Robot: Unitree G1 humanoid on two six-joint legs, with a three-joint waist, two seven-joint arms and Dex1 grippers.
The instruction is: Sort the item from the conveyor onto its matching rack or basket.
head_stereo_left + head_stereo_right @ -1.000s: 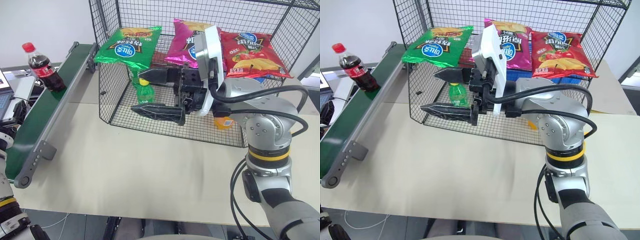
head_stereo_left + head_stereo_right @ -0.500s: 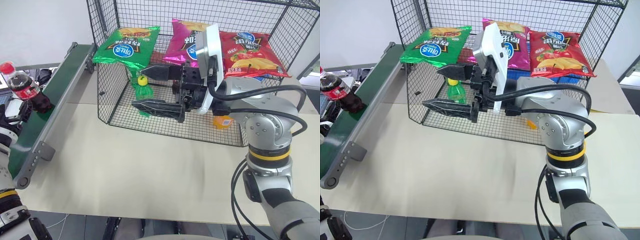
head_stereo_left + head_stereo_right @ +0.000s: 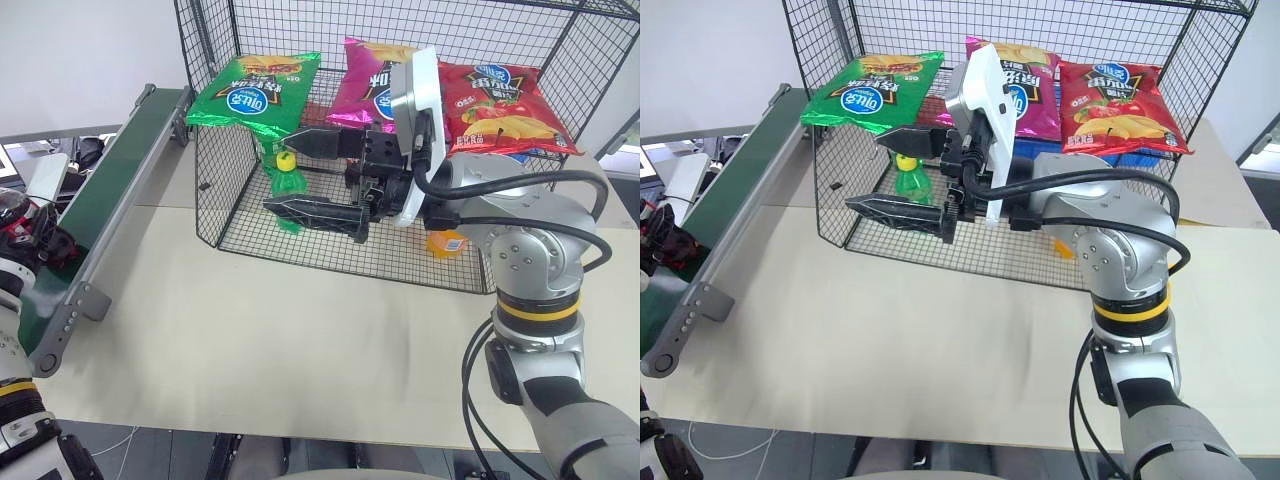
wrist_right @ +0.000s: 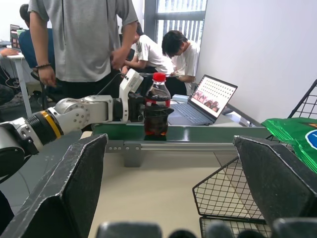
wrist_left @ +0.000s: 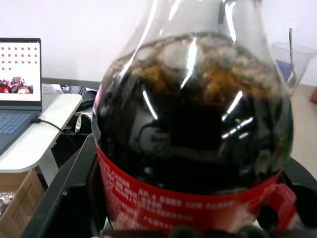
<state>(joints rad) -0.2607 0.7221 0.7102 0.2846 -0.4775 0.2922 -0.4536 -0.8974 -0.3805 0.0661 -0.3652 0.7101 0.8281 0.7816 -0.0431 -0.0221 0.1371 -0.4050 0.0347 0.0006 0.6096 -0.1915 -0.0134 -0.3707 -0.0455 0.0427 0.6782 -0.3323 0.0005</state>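
Gripping: the left gripper (image 4: 148, 113) is closed on the cola bottle (image 4: 157, 106); the right wrist view shows its black fingers wrapped round the bottle's lower body
Cola bottle: it stands upright over the conveyor (image 3: 95, 200), at the belt's near end; in the left eye view it sits at the frame's left edge, cut off, with just a bit of red and dark liquid visible (image 3: 18, 215); in the left wrist view the bottle (image 5: 193, 134) is so close that its cap is out of frame, and the fingers on it are hard to make out
Right gripper: the right gripper (image 3: 325, 178) hangs level in front of the basket (image 3: 300, 235), its 2 fingers spread wide with nothing between them
Basket: 3 chip bags lie along its top, green (image 3: 255, 92), pink (image 3: 368, 80) and red (image 3: 505, 108); the right arm covers part of the pink and red ones; a green bottle (image 3: 288, 180) with a yellow cap shows behind the mesh between the fingers; an orange bottle (image 3: 446, 243) is mostly hidden behind the arm
Background: a laptop (image 4: 210, 99) and 4 people (image 4: 81, 44) show beyond the conveyor in the right wrist view
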